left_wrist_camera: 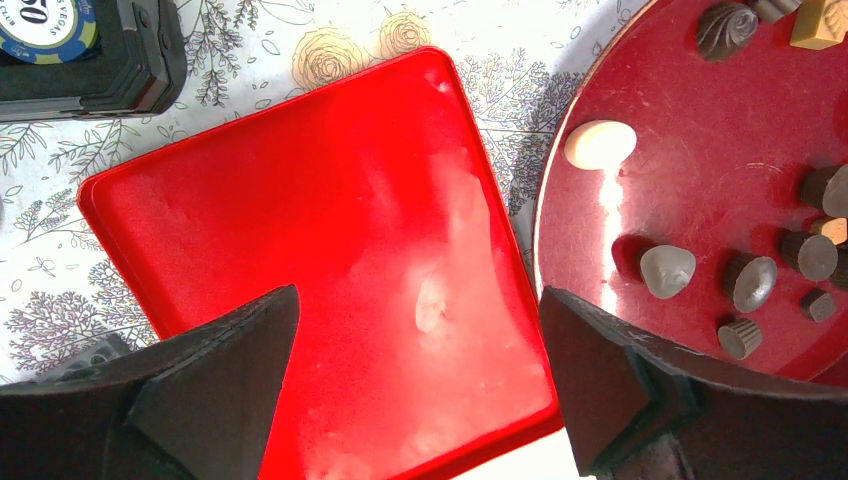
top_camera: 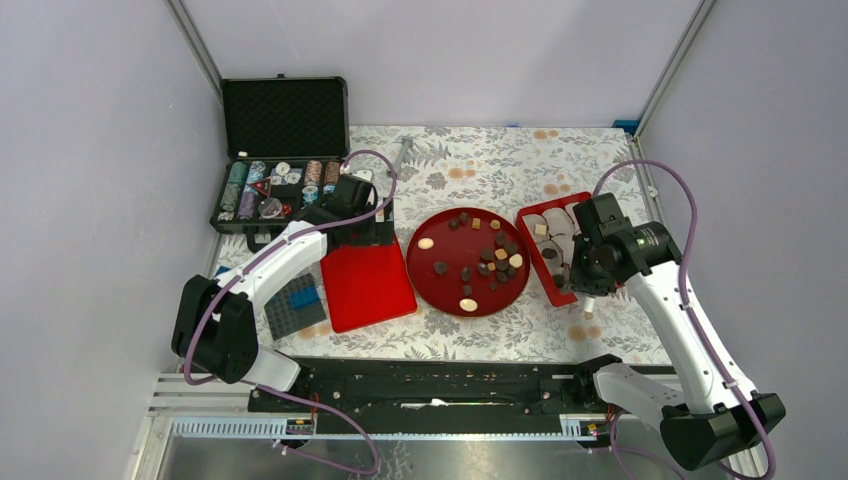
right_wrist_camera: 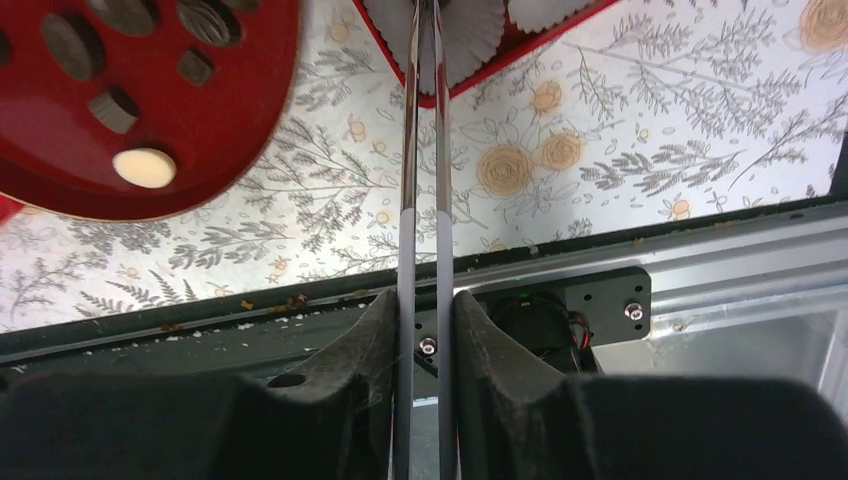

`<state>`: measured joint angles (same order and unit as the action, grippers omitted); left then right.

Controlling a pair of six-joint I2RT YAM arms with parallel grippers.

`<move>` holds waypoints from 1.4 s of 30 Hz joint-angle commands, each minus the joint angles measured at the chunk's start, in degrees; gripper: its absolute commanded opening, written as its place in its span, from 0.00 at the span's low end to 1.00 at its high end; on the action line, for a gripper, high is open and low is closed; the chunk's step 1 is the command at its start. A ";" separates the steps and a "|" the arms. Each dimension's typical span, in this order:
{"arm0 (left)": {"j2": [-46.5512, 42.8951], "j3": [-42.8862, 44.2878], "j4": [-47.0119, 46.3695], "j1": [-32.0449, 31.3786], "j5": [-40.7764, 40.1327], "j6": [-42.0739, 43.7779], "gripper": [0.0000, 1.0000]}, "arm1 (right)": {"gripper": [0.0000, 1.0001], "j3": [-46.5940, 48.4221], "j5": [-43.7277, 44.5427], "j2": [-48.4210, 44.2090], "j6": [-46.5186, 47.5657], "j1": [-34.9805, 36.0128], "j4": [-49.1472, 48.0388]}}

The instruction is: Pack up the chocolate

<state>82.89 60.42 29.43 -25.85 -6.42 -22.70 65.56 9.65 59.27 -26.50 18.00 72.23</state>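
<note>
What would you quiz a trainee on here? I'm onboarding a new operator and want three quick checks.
1. True or false: the left gripper is open and holds nothing.
2. The right gripper is shut on: A) metal tongs, B) a poker chip, C) a toy brick.
3. Where do most chocolates lie?
Key: 1 true; 2 A; 3 on the round red plate.

plate [top_camera: 430, 285] 1 | tray [top_camera: 365, 285] 2 | box [top_camera: 533, 247] 1 | tweezers [right_wrist_camera: 420, 150] 1 — chocolate [top_camera: 426, 243] ~20 (rough)
</note>
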 commanded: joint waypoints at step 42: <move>-1.24 3.12 -0.40 0.27 -1.88 0.44 0.99 | 0.37 4.31 -3.35 12.36 2.74 21.02 -17.31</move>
<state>82.72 61.91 30.37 -25.85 -7.33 -22.70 69.63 7.70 70.46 -24.01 37.98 57.82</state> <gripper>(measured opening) 0.985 0.361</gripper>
